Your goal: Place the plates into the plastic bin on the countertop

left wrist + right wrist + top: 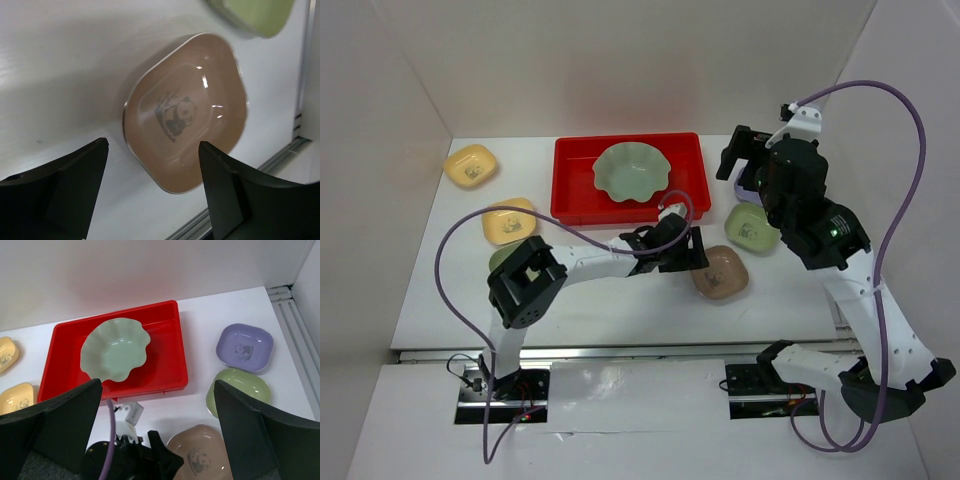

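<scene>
The red plastic bin (570, 180) stands at the back middle of the white countertop (620, 300), with the pale-green scalloped dish (631, 171) inside it. My left gripper (692, 250) is open and empty, just left of the brownish-pink dish (722, 272); in the left wrist view that dish (187, 120) lies just beyond the open gripper (152, 190), touching neither finger. My right gripper (740, 160) is open and empty, raised over the back right. Below it lie the lavender dish (245, 346) and the light green dish (240, 387). Two yellow dishes (470, 166) (509, 220) lie at the left.
White walls enclose the countertop on three sides. A metal rail (620, 352) runs along the near edge. A small green thing (500, 260) is mostly hidden behind my left arm. A purple cable (455, 260) loops from the left arm.
</scene>
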Controlling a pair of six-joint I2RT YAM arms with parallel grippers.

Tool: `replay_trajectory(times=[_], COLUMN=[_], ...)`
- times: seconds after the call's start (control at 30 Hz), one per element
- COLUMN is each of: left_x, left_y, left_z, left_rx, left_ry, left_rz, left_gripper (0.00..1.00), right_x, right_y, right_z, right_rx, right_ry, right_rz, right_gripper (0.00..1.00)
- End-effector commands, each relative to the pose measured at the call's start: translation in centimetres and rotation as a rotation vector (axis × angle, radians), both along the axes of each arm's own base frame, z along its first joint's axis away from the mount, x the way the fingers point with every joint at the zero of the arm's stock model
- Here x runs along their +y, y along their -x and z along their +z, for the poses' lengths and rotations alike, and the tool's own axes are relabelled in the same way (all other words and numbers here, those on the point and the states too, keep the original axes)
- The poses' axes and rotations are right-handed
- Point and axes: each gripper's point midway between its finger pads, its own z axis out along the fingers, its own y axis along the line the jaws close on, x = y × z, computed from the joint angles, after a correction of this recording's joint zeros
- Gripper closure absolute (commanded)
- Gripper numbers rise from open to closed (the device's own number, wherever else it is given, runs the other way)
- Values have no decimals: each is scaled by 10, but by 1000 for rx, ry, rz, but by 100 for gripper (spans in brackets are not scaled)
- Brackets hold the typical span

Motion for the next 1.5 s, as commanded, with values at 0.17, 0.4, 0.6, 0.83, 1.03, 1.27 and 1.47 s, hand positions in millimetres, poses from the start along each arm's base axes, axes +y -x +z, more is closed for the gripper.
replay_trajectory(times=[0.17,0.4,0.6,0.83,1.03,1.27,1.47], left_x=[4,2,20,50,72,65,121], left_y=[-9,-13,-12,-3,10,-12,-98], left_z=[-28,-43,-57,-56,2,130,181], left_rx=[46,48,63,66,-83,-278,-351], left_ry=[-130,-219,-298,-439,-488,-334,-358], left_rz=[101,135,181,223,141,-12,87], left_gripper=[21,38,72,100,100,100,100], right_x=[2,3,2,-1,-5,-8,-9], right_y=[10,11,13,16,20,27,33], right_z=[12,8,13,19,24,38,45], right_rx=[-30,-28,-44,-69,-79,-118,-141], right_ry=[-27,-28,-28,-43,-38,-63,-78], right_rz=[27,36,37,37,28,37,47], right_gripper=[0,0,0,0,0,0,0])
